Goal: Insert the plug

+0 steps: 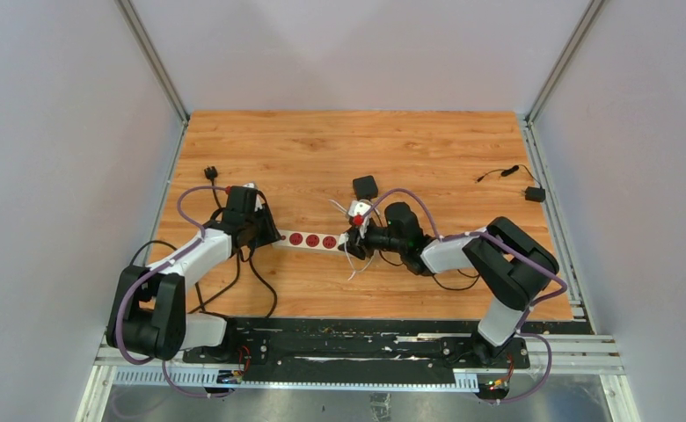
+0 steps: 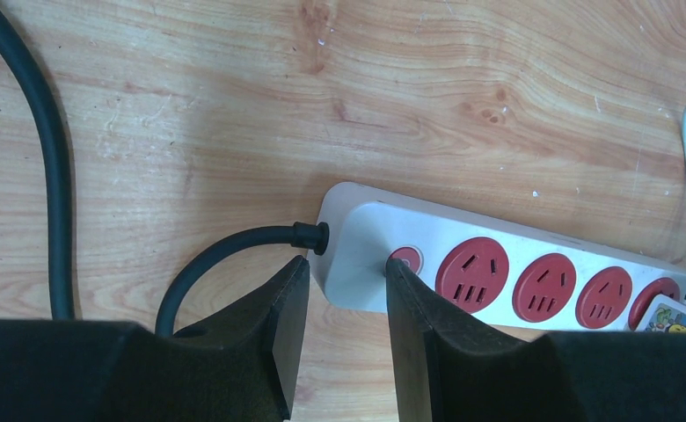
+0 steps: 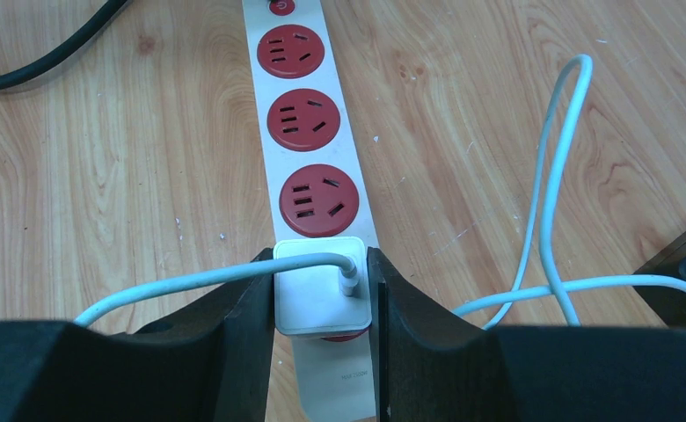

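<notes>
From above, the power strip (image 1: pixel 311 239) lies across the middle of the tabletop (image 1: pixel 366 141), somewhat toward the near edge, with an arm at each end. My left gripper (image 1: pixel 265 230) is at the left end and my right gripper (image 1: pixel 355 236) at the right end, where it hides the plug from this camera. A black adapter (image 1: pixel 365 186) sits just behind the right gripper, and a second small one (image 1: pixel 534 193) lies near the right edge, both out of the way. In the left wrist view, the fingers (image 2: pixel 269 334) stand apart around the end of the strip where the black cord (image 2: pixel 225 255) enters. One is beside the end face and the other overlaps the top by the round switch (image 2: pixel 405 260). I cannot tell whether they actually pinch the strip or only brace it. In the right wrist view, the jaws are clamped on the white plug (image 3: pixel 317 294), one pad on each flank, and its white lead (image 3: pixel 190 280) trails off to the left. The plug sits over the last socket, at the end away from the cord, with a sliver of red rim showing under it, and the other three sockets (image 3: pixel 302 112) are free. I judge this to be the insertion itself, though I cannot see whether the pins are fully home. Next I would press straight down, squarely, with the strip held steady.
</notes>
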Action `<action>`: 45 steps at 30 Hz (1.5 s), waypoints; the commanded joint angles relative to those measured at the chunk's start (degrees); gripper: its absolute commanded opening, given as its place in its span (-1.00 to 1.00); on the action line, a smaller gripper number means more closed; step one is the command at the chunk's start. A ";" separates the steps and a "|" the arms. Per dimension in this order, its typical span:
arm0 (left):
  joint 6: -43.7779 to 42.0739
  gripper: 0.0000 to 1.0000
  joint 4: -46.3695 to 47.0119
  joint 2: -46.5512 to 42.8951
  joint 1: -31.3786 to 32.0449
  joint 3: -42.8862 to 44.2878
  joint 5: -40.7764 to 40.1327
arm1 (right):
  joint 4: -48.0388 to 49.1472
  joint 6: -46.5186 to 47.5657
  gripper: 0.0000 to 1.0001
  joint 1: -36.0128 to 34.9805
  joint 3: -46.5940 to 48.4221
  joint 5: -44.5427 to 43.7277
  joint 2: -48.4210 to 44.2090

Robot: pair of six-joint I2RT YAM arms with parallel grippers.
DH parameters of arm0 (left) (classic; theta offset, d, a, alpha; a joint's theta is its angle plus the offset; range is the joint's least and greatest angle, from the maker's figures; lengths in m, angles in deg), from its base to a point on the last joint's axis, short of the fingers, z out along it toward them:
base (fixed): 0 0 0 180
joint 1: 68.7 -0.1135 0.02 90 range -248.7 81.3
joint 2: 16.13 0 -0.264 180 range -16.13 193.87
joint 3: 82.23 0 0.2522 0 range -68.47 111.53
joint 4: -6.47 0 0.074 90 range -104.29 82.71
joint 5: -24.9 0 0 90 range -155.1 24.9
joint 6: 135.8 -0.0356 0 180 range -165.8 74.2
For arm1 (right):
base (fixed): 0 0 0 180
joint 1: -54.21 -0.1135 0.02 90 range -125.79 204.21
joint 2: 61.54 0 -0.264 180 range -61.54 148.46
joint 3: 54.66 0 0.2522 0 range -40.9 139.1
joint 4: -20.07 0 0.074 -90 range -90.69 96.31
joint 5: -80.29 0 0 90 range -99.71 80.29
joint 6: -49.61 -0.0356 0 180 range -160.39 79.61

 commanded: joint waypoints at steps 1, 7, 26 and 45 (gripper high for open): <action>-2.09 -0.17 -3.14 0.84 -0.76 0.57 -2.22 | -12.36 -1.77 -1.00 1.39 -7.25 -15.40 8.38; -2.13 -0.17 -2.88 0.92 -0.86 0.31 -2.22 | -11.65 -1.32 -1.00 1.47 -8.85 -16.48 4.50; -2.20 -0.11 -1.35 -0.83 -0.94 -0.19 1.02 | -24.95 4.40 -0.94 1.50 -0.28 -14.20 2.95; -2.19 -0.10 -0.15 -1.97 -0.94 -1.01 3.82 | -27.07 3.55 -0.28 1.39 5.94 -12.24 -0.17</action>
